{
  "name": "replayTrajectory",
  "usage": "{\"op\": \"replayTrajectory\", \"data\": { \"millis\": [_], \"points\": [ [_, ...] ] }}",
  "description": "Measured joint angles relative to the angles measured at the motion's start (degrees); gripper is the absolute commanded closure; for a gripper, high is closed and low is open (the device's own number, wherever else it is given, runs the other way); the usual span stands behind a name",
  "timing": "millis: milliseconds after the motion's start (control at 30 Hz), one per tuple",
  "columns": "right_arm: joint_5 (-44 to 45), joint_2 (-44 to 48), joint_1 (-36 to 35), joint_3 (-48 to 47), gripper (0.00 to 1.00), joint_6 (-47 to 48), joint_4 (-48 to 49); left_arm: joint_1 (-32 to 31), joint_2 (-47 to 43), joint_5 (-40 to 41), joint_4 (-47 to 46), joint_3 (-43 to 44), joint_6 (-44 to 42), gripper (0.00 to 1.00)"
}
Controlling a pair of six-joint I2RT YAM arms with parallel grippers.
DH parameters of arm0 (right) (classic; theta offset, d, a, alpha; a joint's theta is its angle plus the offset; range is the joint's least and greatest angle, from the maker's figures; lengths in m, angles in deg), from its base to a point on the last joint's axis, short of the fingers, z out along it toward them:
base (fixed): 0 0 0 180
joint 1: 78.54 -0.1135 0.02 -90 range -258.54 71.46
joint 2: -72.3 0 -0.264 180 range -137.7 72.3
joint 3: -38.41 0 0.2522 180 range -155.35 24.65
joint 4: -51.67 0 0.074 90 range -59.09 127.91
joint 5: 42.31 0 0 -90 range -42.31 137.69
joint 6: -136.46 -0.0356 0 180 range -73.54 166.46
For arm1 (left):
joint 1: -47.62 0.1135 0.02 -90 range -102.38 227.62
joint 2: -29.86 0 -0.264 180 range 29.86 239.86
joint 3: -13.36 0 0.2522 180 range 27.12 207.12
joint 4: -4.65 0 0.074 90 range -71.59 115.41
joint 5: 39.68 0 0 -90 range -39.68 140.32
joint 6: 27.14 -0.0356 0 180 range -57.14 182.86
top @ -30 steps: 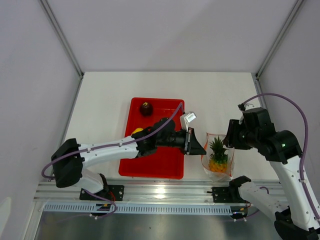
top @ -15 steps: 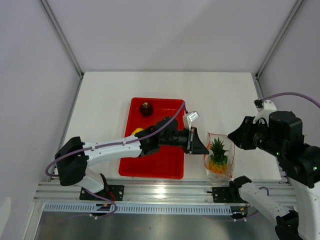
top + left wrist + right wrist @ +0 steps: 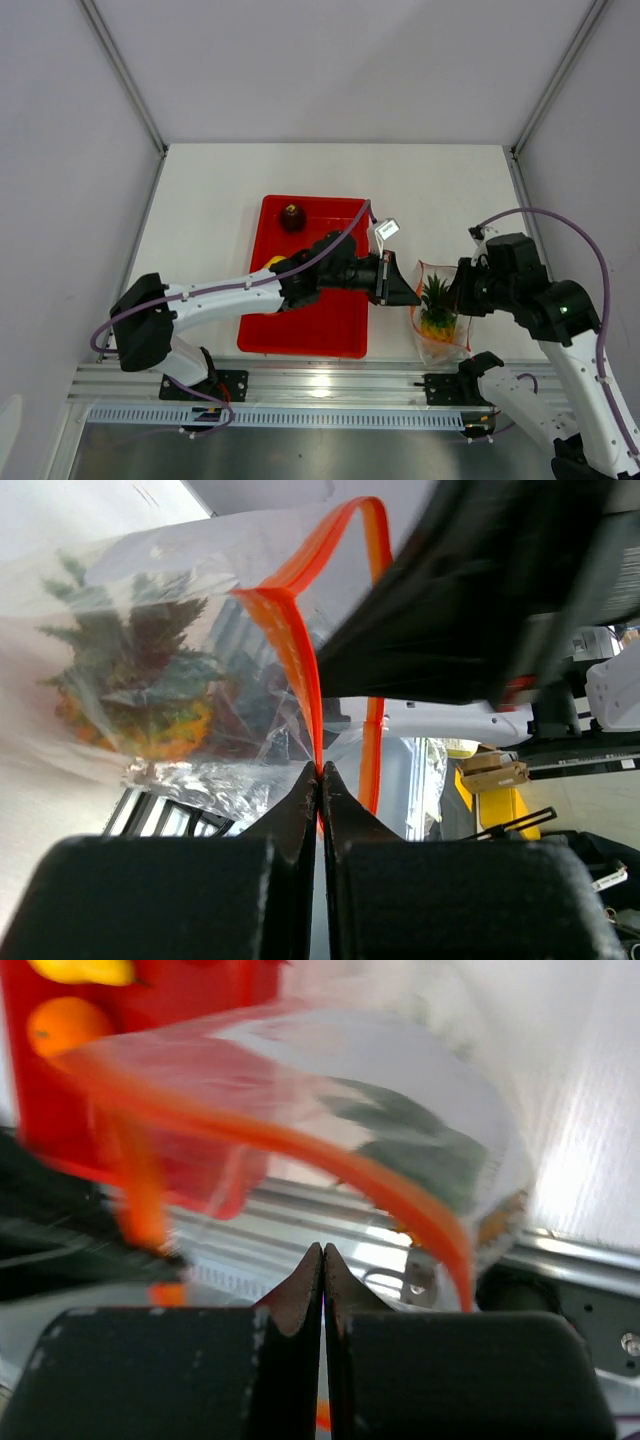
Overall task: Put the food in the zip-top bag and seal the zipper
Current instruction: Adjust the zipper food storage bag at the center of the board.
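The clear zip-top bag (image 3: 440,318) stands at the near right with the pineapple (image 3: 435,305) inside. Its red-orange zipper (image 3: 290,640) runs into my left gripper (image 3: 321,770), which is shut on the strip at the bag's left edge (image 3: 400,290). At the bag's right edge, my right gripper (image 3: 462,296) has its jaws pressed together (image 3: 322,1250); a sliver of orange shows deep between the fingers while the rest of the zipper (image 3: 400,1195) arcs above, leaving the mouth open. A dark red fruit (image 3: 291,216), a yellow fruit (image 3: 275,262) and an orange (image 3: 60,1025) lie in the tray.
The red tray (image 3: 330,330) lies left of the bag, under my left arm. The table's near edge and metal rail (image 3: 320,385) run just below the bag. White walls enclose the table on three sides.
My right gripper stayed close to the bag's right edge, and its jaws went from open to shut. The left gripper kept its hold and barely moved.
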Motion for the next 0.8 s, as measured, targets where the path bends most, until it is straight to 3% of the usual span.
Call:
{"op": "replayTrajectory", "data": {
  "millis": [433,800],
  "points": [
    [8.8,-2.8,-2.8,12.6,1.0,-8.0,6.5,0.0,0.2,0.5,-0.6,0.3,0.0,0.99],
    [17.2,-8.9,-17.8,25.0,1.0,-19.6,22.2,0.4,0.6,1.5,-1.2,-1.8,0.0,0.99]
  ]
}}
